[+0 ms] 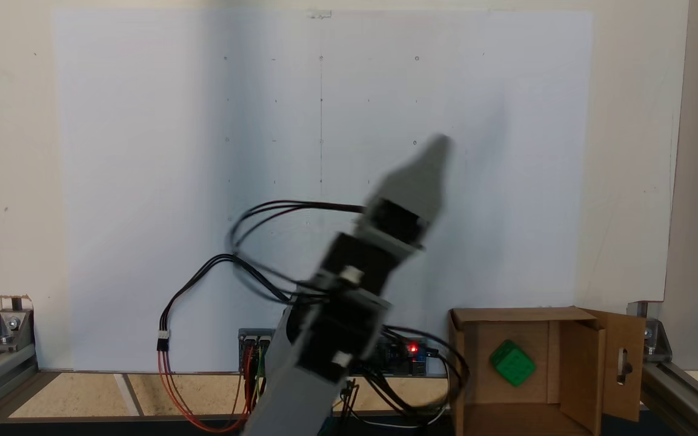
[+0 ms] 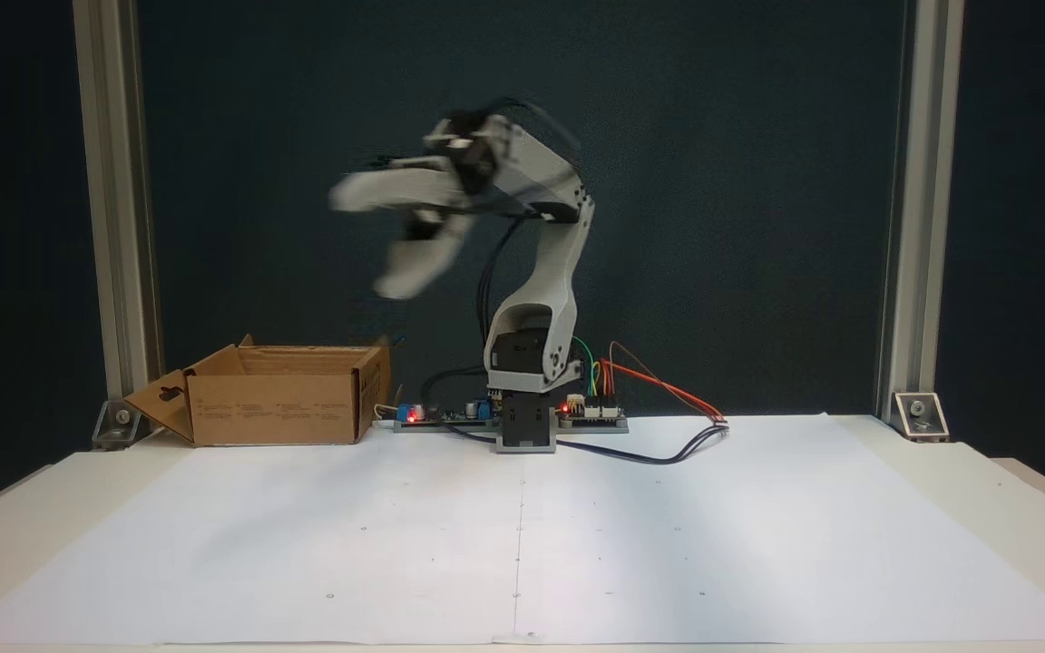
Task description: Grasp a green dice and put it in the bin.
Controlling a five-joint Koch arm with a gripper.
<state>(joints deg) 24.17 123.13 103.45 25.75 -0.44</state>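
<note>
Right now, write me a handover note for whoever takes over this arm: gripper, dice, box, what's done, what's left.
Gripper: motion-blurred, raised well above the table, jaws spread wide in the fixed view facing the arm, nothing between them.
Small bright green dice: lying on the floor of the brown corrugated cardboard box, tilted on a corner as the fixed view from above shows it.
Box: at the table's edge beside the arm's base, flaps open, the slotted flap folded outward.
Done: dice is in the box and released.
Left: nothing for the dice; probably just let the arm settle to rest over the white paper sheet.
</note>
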